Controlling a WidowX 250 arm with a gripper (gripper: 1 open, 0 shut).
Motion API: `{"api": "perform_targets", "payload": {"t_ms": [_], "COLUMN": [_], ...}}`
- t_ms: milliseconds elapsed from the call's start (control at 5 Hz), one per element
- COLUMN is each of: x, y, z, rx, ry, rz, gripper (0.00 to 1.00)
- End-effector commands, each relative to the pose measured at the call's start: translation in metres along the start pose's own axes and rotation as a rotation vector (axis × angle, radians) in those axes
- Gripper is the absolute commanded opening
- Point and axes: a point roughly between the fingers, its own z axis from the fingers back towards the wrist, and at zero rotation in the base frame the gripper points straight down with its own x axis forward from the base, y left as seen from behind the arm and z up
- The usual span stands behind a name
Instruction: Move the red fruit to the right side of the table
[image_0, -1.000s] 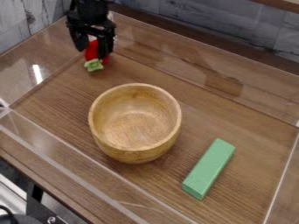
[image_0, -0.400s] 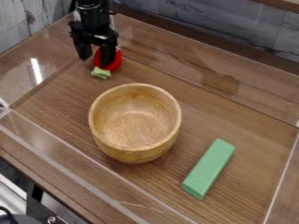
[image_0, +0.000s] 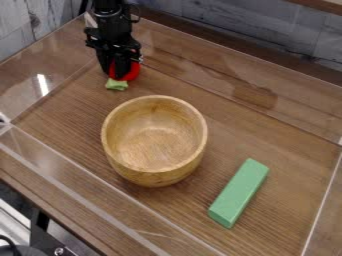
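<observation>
Red fruit (image_0: 130, 73), one: small, oval, leafy green end pointing toward the near side of the view; located in the far left part of the table (image_0: 241, 60), beyond the wooden bowl (image_0: 123, 130) and apart from it.

Gripper (image_0: 118, 66), one, dark: set directly over the fruit, partly covering it. Spread of the fingers: cannot be told, the tips being small and blurred against the red; whether they have hold of the fruit, likewise not established.

Green block (image_0: 238, 191), one: near right part of the table, well apart from the fruit.

Step in hand, as judged: securing the fruit. Recommended handling: fingers to close evenly about the fat red middle rather than the leafy end, with pressure firm but modest, since a rounded body may squirt or roll out. Grip to be proved by a short straight lift before any sideways travel; carry then to pass beyond the bowl's rim, level and unhurried, toward the right side
</observation>
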Motion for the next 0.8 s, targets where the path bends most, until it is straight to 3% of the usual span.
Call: {"api": "perform_targets", "payload": {"t_ms": [0, 400, 600], "x": [-0.001, -0.003, 0.006], "y": [0.000, -0.009, -0.037], "z": [0.027, 0.079, 0.087], "rx": [0.023, 0.045, 0.039], "ry": [-0.042, -0.118, -0.140], "rz": [-0.001, -0.018, -0.031], "gripper": [0.00, 0.00, 0.00]}}
